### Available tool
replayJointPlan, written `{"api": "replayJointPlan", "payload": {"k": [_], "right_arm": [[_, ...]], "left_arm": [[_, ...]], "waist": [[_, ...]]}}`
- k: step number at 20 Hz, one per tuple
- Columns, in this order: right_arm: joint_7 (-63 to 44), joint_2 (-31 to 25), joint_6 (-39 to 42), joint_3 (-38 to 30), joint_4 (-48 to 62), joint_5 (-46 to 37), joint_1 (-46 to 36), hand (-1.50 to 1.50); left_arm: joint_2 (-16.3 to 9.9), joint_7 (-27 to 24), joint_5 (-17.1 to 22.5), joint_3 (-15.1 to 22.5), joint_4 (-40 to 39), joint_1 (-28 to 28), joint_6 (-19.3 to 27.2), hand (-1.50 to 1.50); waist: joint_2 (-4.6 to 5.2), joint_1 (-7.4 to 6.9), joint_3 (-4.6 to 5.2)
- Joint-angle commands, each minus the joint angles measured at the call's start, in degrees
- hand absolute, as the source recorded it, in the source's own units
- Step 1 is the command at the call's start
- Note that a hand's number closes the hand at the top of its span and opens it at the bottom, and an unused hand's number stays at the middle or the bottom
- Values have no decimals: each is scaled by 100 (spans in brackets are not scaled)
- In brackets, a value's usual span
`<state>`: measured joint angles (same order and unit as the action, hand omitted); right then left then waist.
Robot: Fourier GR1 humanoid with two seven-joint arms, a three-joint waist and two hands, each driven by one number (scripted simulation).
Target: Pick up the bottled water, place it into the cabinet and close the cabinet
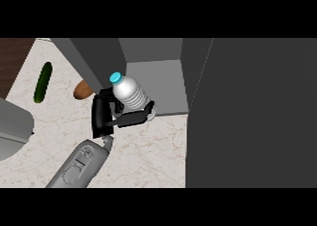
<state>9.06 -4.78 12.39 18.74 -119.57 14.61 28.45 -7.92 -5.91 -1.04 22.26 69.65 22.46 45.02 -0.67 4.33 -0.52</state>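
L hand (107, 115) fingers curled round the water bottle (129, 92), holding it at the open cabinet (154, 84) w/ cucumber (43, 82) on counter (148, 150).

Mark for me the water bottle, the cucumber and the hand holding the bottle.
water bottle (129, 93), head view, on its clear ribbed body below the blue cap.
cucumber (43, 82), head view, mid-length of the green body.
left hand (103, 115), head view, on the black palm.
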Motion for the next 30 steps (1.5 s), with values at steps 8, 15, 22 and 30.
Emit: {"api": "replayJointPlan", "payload": {"k": [8, 15, 22, 30], "right_arm": [[119, -36, 83, -30, 129, -11, -49, -150], [175, 2, 45, 46, 151, -107, -14, -150], [186, 54, 16, 137, 194, -142, 5, -150], [322, -4, 12, -25, 48, -107, 98, -150]], "left_arm": [[-199, 673, -340, -305, -1462, 1488, 79, -150], [-307, 868, -224, -284, -1588, 1555, -15, -150], [-268, 472, 268, -494, -1551, 1822, -302, -150], [-42, -506, 1267, -883, -1003, 1675, -1051, -150]], "waist": [[235, 232, 50], [235, 184, 58], [225, 93, 73], [167, -37, 72]]}}
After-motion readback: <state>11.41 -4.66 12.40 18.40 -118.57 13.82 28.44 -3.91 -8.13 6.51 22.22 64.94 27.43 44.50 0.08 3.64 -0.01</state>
